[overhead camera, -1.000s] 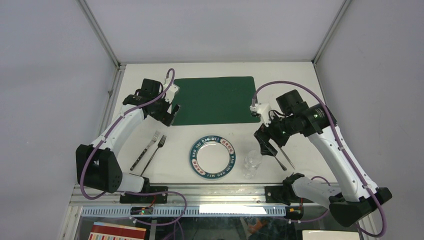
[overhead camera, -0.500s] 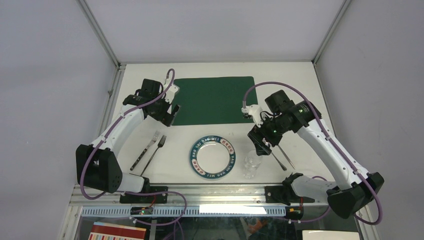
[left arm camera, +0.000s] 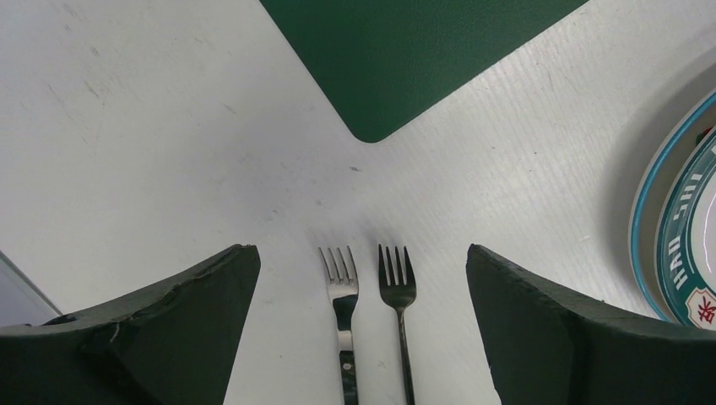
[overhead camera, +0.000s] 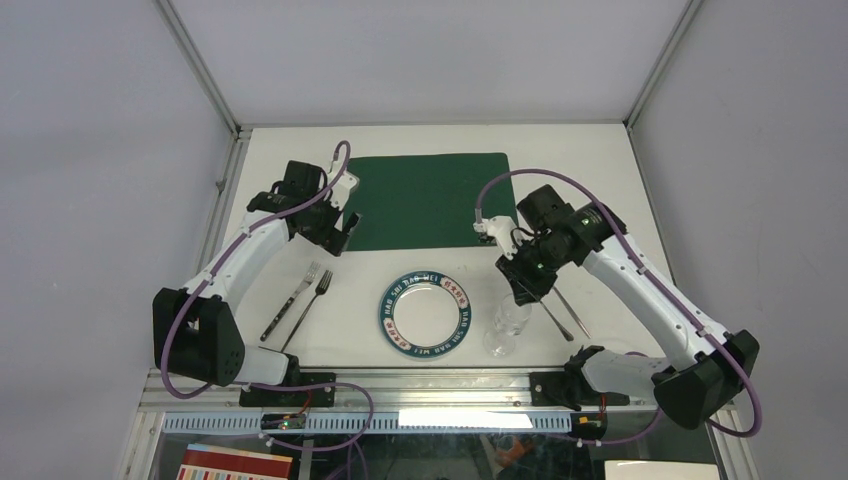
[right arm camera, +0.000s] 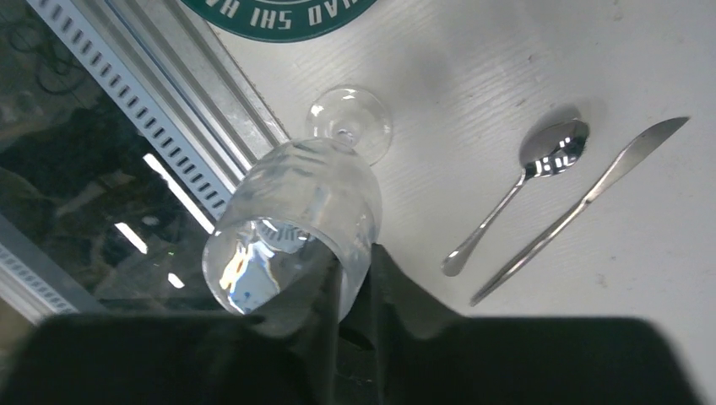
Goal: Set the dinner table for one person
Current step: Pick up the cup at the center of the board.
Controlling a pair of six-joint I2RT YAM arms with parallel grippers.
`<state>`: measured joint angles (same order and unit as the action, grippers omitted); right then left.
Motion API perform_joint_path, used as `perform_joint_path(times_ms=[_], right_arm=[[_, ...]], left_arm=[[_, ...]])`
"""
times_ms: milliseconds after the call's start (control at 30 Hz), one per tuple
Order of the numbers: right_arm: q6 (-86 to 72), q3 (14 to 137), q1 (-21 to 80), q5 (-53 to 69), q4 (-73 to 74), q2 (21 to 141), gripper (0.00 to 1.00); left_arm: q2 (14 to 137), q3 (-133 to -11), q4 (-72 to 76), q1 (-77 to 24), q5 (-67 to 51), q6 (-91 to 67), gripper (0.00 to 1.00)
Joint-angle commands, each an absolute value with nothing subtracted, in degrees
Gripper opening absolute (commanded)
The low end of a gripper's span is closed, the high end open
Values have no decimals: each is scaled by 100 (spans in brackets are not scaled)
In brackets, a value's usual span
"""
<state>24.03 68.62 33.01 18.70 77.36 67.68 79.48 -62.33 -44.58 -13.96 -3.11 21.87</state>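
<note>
On the white dinner table point(overhead camera: 600, 170) a clear stemmed glass point(overhead camera: 505, 330) stands near the front edge, right of the blue-rimmed plate point(overhead camera: 426, 312). My right gripper point(overhead camera: 522, 290) is over it. In the right wrist view its fingers point(right arm camera: 397, 287) pinch the wall of the glass point(right arm camera: 304, 202) at the rim, one inside and one outside. My left gripper point(overhead camera: 335, 232) hangs open above the tines of two forks point(overhead camera: 298, 300). In the left wrist view the silver fork point(left arm camera: 342, 287) and the dark fork point(left arm camera: 398, 287) lie side by side between its wide-apart fingers.
A dark green placemat point(overhead camera: 430, 200) lies at the back centre, bare. A spoon point(right arm camera: 523, 181) and a knife point(right arm camera: 591, 202) lie to the right of the glass. The aluminium front frame point(right arm camera: 194, 93) runs just beyond the glass's foot.
My right gripper has moved left and down over the glass and closed its fingers onto the rim. The left arm and the forks have not moved.
</note>
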Motion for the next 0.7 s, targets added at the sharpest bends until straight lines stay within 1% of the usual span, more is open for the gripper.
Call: perform_joint_path(times_ms=[0,33,133,267,367,433,500,667], right_arm=[[2286,6898,3390,1654,7539,6767,10],[2259,6905,3392,1554,7479,6755,0],[2229,6914,3406,1252,7309,6703,0],[2232,7102,3410,251,6929,6684,0],[2367,7481,3408,-596,6688,6793,0],[2506,7789,3340,-892,6444,6889,0],[2631,8129,3203,-1039,6041,7028,0],[2810,9064,2551,-861,5492,7878,0]], left_arm=[[7726,-6171,-4247,-1468,-409,2161,99],[7722,-6161,-4241,-1474,-400,2162,99],[7712,-6140,-4223,-1468,-414,2142,99],[7722,-6074,-4186,-1474,-439,2136,99],[7734,-6019,-4158,-1474,-399,2114,99],[7734,-5977,-4149,-1478,-391,2118,99],[7720,-5952,-4140,-1479,-385,2117,99],[7699,-5911,-4103,-1481,-453,2078,99]])
